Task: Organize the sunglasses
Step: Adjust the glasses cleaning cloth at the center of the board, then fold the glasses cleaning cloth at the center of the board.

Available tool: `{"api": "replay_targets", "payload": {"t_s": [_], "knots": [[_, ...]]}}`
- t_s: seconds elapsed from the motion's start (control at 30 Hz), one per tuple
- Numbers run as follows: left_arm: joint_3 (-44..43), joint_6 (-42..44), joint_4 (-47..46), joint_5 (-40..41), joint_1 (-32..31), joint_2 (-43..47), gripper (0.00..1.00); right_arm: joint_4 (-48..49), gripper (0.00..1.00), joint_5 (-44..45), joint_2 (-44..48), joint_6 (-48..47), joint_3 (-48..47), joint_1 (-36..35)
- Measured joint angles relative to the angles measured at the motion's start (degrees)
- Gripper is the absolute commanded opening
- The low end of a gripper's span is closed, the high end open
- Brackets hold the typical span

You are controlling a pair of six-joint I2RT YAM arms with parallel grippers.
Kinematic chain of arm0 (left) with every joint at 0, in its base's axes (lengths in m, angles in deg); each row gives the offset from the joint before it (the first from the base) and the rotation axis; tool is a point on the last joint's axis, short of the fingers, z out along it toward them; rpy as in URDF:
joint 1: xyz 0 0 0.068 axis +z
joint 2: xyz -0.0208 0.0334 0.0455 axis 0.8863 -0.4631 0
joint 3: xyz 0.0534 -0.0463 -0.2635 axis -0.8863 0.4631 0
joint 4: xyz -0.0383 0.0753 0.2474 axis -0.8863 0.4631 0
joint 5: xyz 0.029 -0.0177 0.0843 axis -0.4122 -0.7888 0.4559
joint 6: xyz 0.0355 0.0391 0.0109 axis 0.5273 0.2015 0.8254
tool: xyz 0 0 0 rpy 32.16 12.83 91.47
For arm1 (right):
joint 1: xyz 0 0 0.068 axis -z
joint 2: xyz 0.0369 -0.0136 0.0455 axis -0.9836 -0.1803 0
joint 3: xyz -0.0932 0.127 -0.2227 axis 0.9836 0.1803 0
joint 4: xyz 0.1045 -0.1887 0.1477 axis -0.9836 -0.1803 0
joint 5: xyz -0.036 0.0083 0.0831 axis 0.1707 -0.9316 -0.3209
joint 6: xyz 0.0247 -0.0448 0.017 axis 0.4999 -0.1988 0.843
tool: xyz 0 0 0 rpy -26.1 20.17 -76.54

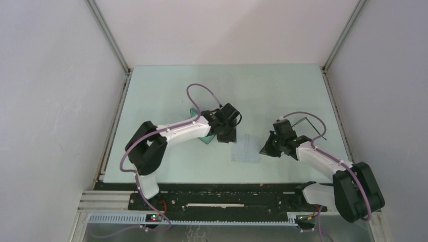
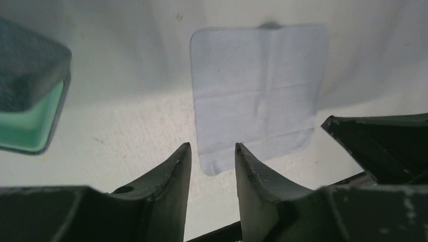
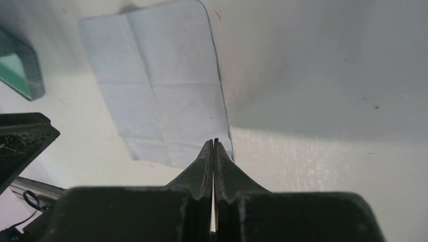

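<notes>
sunglasses [image 1: 306,119] first: they lie on the desk [image 1: 166,91] far out on the right, just beyond the right arm's wrist. only thin black wire lines show in the top view, and neither wrist view catches them at all. going by that slight frame, they look very light, a bit springy and easy to bend. the lenses are likely slick and easy to scratch. the safest hold looks like the bridge or a front corner by the hinge, where the wire is stiffest. mid-arm or on a lens would be worse. they sit so low that the fingers would have to come almost down to the desk, and a careless nudge could send them skating.

moving inward, the right hand [image 3: 214,142] is closed tight, tips pressed together, with nothing visible between them. it hangs over the near corner of the pale cloth [image 3: 156,85], which lies flat. i cannot tell whether it has pinched any of the edge.

across the cloth, the left hand [image 2: 212,147] is partly open with an empty gap, pointing at the cloth's other side. just beside it is the grey case [image 2: 30,101], open, its green lining showing, well apart from the sunglasses.
</notes>
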Motion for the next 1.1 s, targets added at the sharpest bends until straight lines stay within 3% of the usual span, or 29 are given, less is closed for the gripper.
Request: {"api": "replay_targets", "payload": {"t_s": [0.2,0.57,1.1], "knots": [[-6.8,4.2,0.0,0.0,1.6,-1.3,0.48,-0.7,0.09,0.5,2.1,-3.4,-2.9,3.5],[-14.0,15.0,1.2,-7.1,4.4,-11.3,0.54,-1.7,0.22,-2.2,-11.0,-14.3,-15.3,7.7],[-14.0,17.9,2.2,-12.1,7.4,-13.9,0.40,-2.0,0.26,-5.4,-16.7,-16.7,-16.3,8.9]]}}
